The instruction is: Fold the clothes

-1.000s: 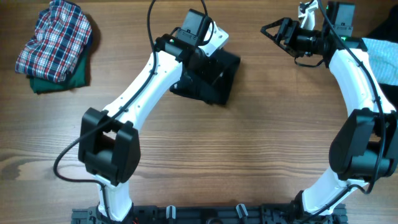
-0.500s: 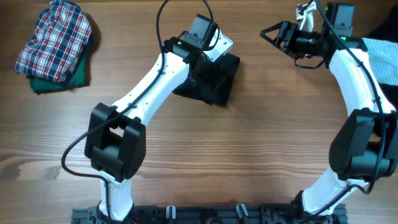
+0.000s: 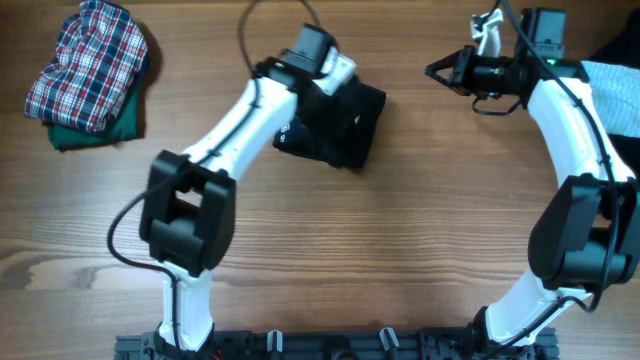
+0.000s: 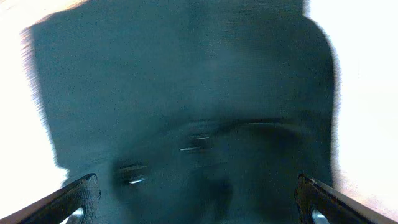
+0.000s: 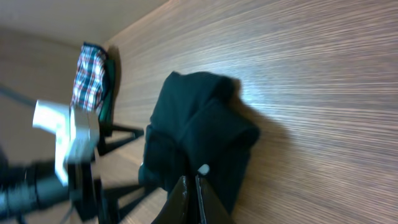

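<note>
A folded black garment lies at the back middle of the table. My left gripper hangs just over it, open; in the left wrist view dark fabric fills the picture between the wide-apart fingertips, with nothing pinched between them. My right gripper is in the air at the back right, shut and empty. The right wrist view shows its closed fingers pointing toward the black garment. A plaid garment rests on a green one at the far left.
A pale blue garment lies at the right edge beside the right arm. The plaid and green pile shows far off in the right wrist view. Bare wood table spreads across the front.
My right gripper has closed from wide open to shut, holding nothing. The left wrist has shifted a little to the left over the black garment.
</note>
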`<state>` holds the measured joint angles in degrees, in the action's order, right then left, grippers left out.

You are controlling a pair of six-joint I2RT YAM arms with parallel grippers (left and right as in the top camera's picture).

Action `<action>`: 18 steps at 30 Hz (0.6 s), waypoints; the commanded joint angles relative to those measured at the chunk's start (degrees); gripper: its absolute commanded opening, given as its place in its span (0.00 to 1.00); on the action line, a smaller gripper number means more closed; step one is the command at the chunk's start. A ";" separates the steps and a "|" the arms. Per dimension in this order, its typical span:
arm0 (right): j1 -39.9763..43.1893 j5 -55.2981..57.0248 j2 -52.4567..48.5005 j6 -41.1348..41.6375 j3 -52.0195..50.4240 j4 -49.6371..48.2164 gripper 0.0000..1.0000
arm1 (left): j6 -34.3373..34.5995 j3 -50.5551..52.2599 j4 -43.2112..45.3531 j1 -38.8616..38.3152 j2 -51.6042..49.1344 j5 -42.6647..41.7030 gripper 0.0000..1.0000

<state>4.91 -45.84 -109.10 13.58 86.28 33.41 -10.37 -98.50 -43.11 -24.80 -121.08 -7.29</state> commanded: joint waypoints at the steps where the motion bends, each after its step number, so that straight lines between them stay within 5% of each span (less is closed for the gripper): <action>1: -3.19 -0.24 0.90 -0.42 0.50 -1.22 0.04 | 3.41 -0.09 -0.83 4.94 2.10 -2.29 1.00; 18: -19.69 14.29 0.87 5.66 0.35 5.03 0.04 | 5.51 -0.09 7.98 16.20 3.32 -3.02 1.00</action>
<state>-13.02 -36.45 -109.10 16.34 86.28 37.34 -6.09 -98.50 -37.19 -12.12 -120.09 -9.15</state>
